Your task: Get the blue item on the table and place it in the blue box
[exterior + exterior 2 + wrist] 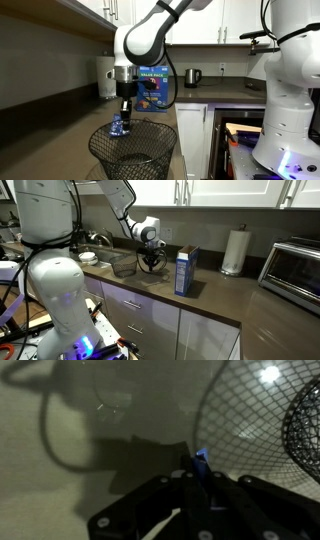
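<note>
My gripper [123,112] points down and is shut on the blue item [120,127], a small flat blue packet that hangs from the fingertips. It is held beside a round black wire basket [150,150], low over the counter. In the wrist view the packet's tip [202,459] sticks out between the dark fingers [195,485], with the basket mesh [250,420] to the right. In an exterior view the gripper [151,256] [157,268] hangs beside the basket on the counter. A tall blue carton [152,88] stands behind, upright [185,270].
A paper towel roll [235,252] and a toaster oven [296,270] stand further along the counter. A kettle [193,76] is at the back. A white robot body [50,275] stands close by.
</note>
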